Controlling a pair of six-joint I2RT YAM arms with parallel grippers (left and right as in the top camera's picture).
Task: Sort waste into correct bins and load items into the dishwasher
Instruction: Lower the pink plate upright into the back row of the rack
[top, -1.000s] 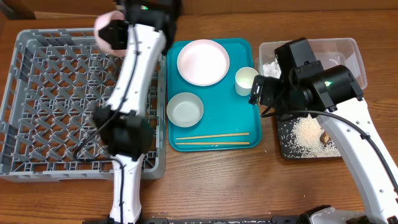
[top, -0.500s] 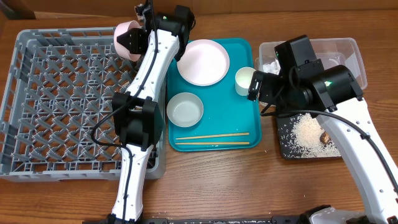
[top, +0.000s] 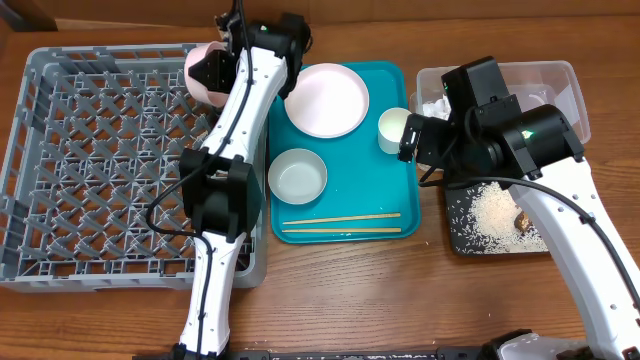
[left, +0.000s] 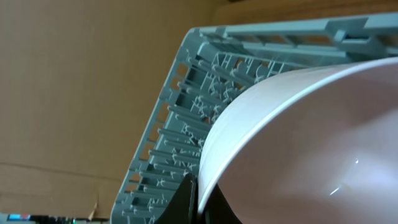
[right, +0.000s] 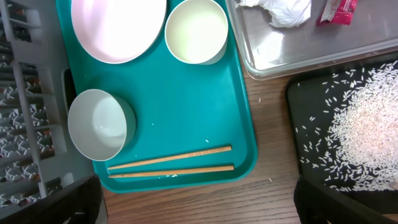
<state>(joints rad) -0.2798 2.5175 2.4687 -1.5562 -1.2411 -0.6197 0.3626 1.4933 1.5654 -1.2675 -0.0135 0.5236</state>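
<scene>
**A:** Left side, what's hidden?

**B:** The pink bowl is filling the left wrist view, its far edge cut off. One dark finger is showing on each side of the rim. My left gripper is clamping that bowl on edge over the dish rack, at its far rim, arm reaching across. Can't tell if bowl and rack are touching.

**A:** Right?

**B:** My right gripper is hovering spread wide, gripping nothing. Its fingertips are blurring at the corners. The cup is sitting ahead of it on the teal tray. The chopsticks are lying nearest. The wrapper is cut off in the clear tub.
</scene>
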